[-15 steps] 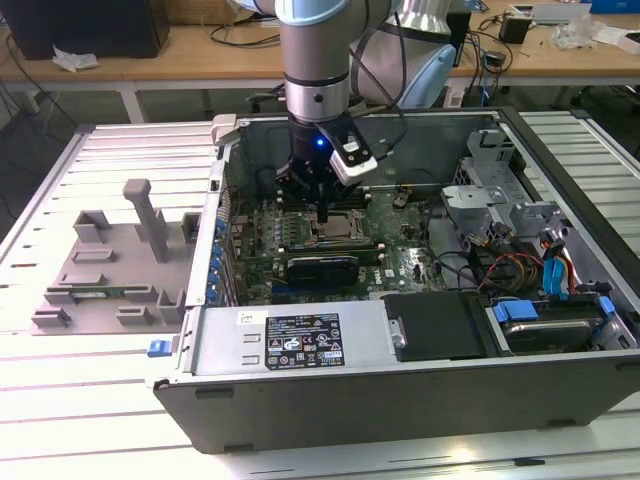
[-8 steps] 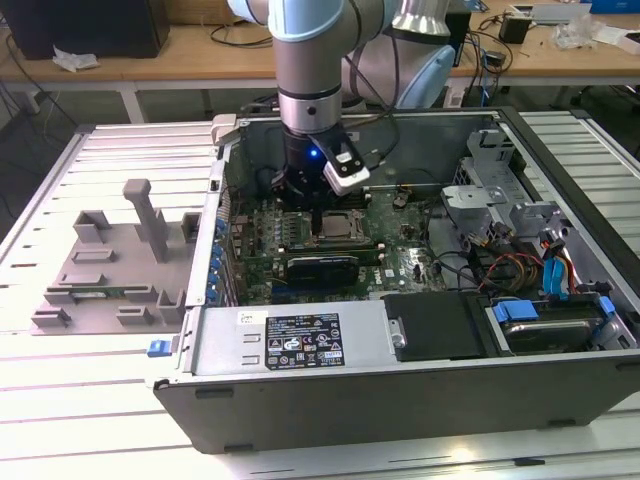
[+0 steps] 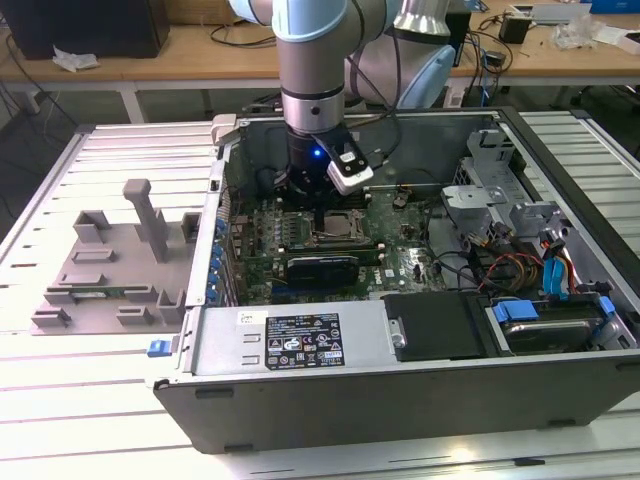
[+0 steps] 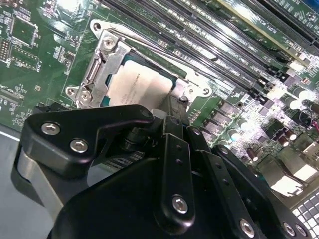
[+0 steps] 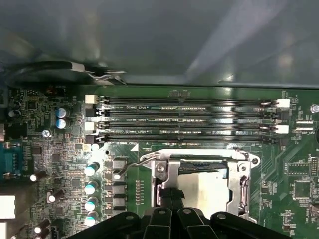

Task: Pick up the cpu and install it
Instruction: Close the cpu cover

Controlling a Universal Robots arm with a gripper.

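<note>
The cpu (image 4: 137, 87), a flat square chip with a shiny silver top, lies flat inside the metal-framed socket (image 4: 102, 55) on the green motherboard. The first wrist view shows the cpu (image 5: 207, 186) inside the open socket frame (image 5: 164, 172). My gripper (image 4: 175, 99) stands straight above it, shut, with its tips together at one edge of the chip; its black linkages hide the near part of the socket. In the first wrist view the gripper (image 5: 172, 195) meets the chip's edge. The exterior view has the gripper (image 3: 322, 212) down inside the open computer case over the socket (image 3: 337, 232).
Memory slots (image 5: 189, 119) run alongside the socket, with capacitors (image 5: 91, 186) beside them. The case walls (image 3: 225, 200) surround the board; a drive cage and cables (image 3: 500, 265) lie at the exterior view's right. A grey tray (image 3: 110, 265) sits outside the case at the exterior view's left.
</note>
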